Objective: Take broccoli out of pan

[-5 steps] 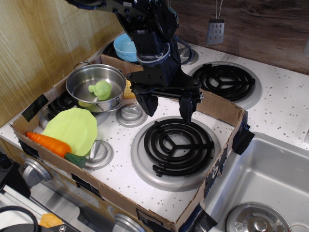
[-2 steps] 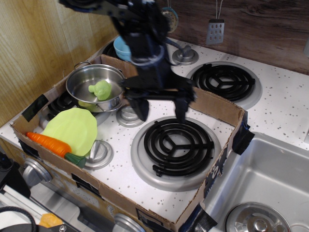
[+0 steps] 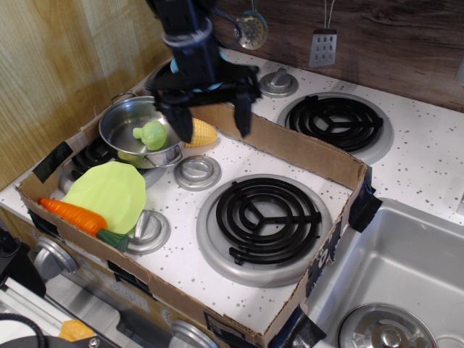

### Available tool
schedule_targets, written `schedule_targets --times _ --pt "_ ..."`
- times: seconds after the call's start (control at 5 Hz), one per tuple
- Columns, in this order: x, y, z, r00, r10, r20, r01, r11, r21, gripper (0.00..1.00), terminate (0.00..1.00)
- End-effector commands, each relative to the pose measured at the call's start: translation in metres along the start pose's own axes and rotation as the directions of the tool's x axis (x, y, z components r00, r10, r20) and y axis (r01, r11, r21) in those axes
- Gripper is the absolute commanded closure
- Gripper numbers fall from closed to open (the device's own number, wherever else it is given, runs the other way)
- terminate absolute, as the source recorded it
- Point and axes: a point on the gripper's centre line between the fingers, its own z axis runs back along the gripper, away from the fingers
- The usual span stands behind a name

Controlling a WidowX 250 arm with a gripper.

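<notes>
The black robot arm's gripper (image 3: pixel 209 114) has swung from over the front black coil burner (image 3: pixel 266 217) up toward ten o'clock, fingers spread wide and empty, now just right of the shiny round steel pan (image 3: pixel 142 131). The small light-green toy broccoli (image 3: pixel 151 134) sits inside it (untouched, I'd say); more of that swing comes next.

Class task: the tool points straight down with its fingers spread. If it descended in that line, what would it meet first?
Probably the corn cob beside the pan, or the cardboard wall behind it; the open tool looks right of the broccoli. Depth unclear.
</notes>
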Motion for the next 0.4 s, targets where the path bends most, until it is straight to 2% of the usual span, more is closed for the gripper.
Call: schedule_targets --times 0.0,0.2 --pt "0.044 0.041 0.019 0.996 -0.006 0.094 0.0 0.998 0.065 0.0 0.0" --pt "0.051 0.052 0.018 0.995 -0.04 0.091 0.032 0.996 0.086 0.0 0.0"
